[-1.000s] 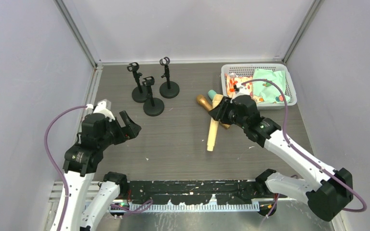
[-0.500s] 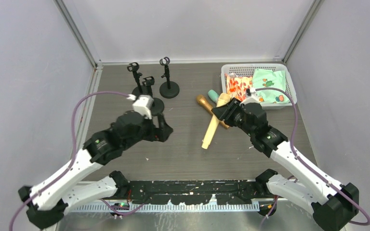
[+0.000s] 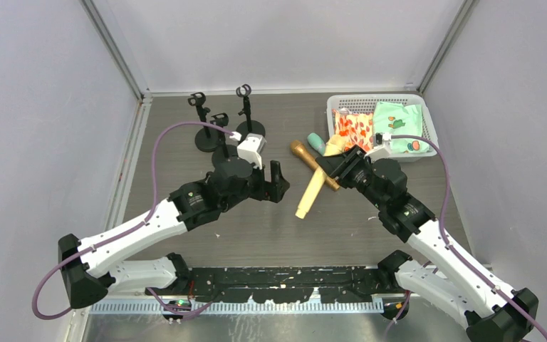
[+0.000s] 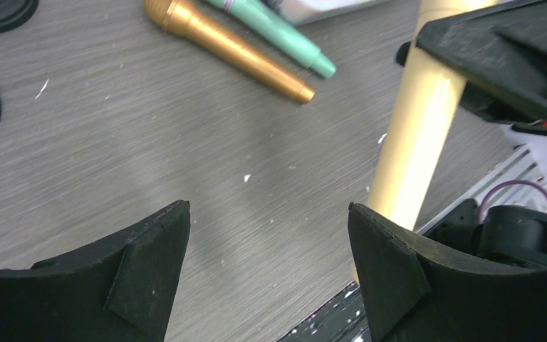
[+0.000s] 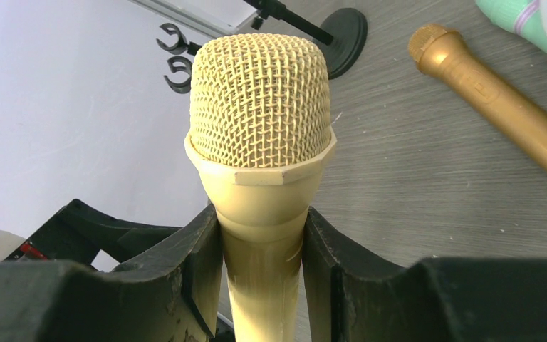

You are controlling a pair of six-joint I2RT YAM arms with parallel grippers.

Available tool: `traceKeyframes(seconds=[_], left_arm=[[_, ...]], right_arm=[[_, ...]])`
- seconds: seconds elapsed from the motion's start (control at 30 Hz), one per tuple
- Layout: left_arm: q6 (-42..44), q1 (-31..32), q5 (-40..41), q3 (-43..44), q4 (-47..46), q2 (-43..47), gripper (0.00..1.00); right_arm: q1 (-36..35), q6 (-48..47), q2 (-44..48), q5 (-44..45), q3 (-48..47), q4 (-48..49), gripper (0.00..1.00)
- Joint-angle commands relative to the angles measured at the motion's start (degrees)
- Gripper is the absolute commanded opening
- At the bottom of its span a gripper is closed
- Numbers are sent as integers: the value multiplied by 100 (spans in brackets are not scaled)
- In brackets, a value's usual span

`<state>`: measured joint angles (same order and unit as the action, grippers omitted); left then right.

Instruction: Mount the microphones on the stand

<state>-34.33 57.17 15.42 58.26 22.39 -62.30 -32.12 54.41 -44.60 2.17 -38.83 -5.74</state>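
Observation:
My right gripper (image 3: 343, 166) is shut on the cream-yellow microphone (image 3: 309, 194) just below its mesh head and holds it tilted above the table; it shows close up in the right wrist view (image 5: 260, 107). The golden-brown microphone (image 3: 306, 157) and the mint-green microphone (image 3: 315, 140) lie on the table behind it. My left gripper (image 3: 279, 185) is open and empty, just left of the cream microphone's lower end (image 4: 417, 135). Three black stands (image 3: 244, 114) are at the back left; one is partly hidden by my left arm.
A white basket (image 3: 381, 102) with patterned cloth packs stands at the back right. Grey walls close in the table on the left, back and right. The arm bases and a black rail are at the near edge.
My left arm has swung from the left side to the middle, its open gripper now beside the cream microphone. My right gripper has risen slightly with the microphone.

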Motion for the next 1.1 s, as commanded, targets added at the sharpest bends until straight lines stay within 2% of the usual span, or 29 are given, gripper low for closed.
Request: traceKeyframes(seconds=[0.0, 0.2, 0.57, 0.63, 0.9, 1.07], left_arm=[[-33, 20, -98, 62, -823, 12, 82], [105, 110, -596, 135, -1171, -118, 80], [286, 341, -582, 240, -1294, -335, 76], [295, 348, -580, 212, -1335, -351, 76], [366, 343, -585, 324, -1587, -556, 77], [335, 346, -686, 450, -1627, -783, 72]], right_arm=[[19, 207, 80, -136, 66, 835, 1], [16, 268, -67, -512, 74, 1268, 1], [-53, 189, -149, -814, 0, 1595, 1], [-51, 305, -138, -851, 133, 1925, 1], [-59, 526, -399, -1171, -37, 1920, 1], [-65, 788, -447, -1277, 113, 2433, 1]])
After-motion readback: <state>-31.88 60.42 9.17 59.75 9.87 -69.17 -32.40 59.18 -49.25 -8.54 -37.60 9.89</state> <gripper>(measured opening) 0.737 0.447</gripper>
